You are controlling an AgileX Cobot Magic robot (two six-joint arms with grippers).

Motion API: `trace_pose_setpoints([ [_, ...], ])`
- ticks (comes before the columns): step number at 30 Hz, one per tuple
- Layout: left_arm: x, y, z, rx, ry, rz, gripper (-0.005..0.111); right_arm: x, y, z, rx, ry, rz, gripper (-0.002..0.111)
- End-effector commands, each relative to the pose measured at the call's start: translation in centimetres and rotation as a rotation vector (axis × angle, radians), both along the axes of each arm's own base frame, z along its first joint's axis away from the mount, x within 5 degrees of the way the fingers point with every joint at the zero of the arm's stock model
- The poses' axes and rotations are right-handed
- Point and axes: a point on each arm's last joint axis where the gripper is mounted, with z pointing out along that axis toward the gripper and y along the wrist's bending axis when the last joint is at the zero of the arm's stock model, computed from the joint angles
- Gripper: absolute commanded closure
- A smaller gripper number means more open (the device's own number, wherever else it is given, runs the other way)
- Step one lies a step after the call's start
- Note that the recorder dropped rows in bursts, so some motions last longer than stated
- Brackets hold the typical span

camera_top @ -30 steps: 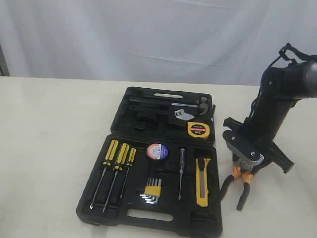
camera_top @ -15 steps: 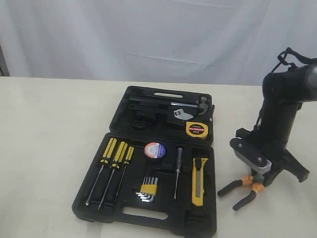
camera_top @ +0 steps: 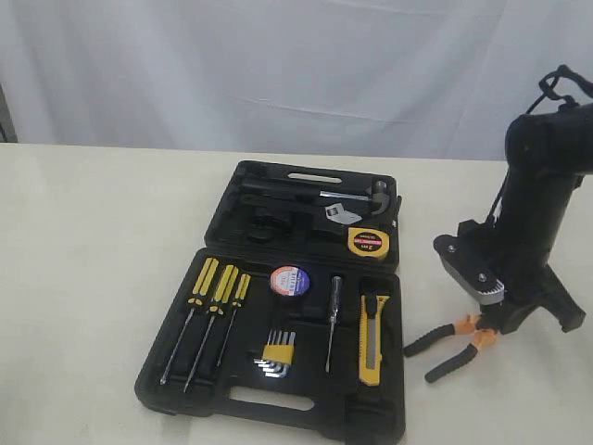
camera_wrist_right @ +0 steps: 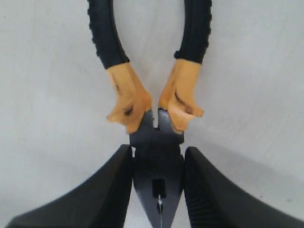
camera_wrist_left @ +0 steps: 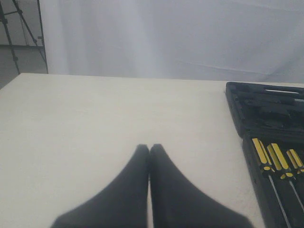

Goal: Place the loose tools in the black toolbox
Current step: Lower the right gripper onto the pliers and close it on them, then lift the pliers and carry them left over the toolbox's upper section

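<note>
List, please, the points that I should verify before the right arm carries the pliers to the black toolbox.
1. Right gripper closed on the head of the pliers: ok.
2. Pliers head centred between the two fingers: ok.
3. Pliers lifted off the table: cannot tell.
4. Handle tips apart from the edge of the toolbox: cannot tell, they are very close.
5. Toolbox lying open: ok.
6. Left gripper shut, over bare table beside the toolbox and out of the way: ok.
</note>
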Motion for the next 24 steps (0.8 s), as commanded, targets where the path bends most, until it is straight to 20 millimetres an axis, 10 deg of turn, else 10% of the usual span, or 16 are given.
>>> trace_pose_setpoints([
  [1, 0.0, 0.0, -0.1, -0.004, 0.0, -0.002, 0.107, -0.6, -0.1, 1.2, -0.008, 0.003, -0.057, 0.109],
  [24, 0.0, 0.0, -0.1, -0.005, 0.0, -0.002, 0.107, -2.1, -0.1, 6.4, -0.069, -0.061, -0.118, 0.109],
])
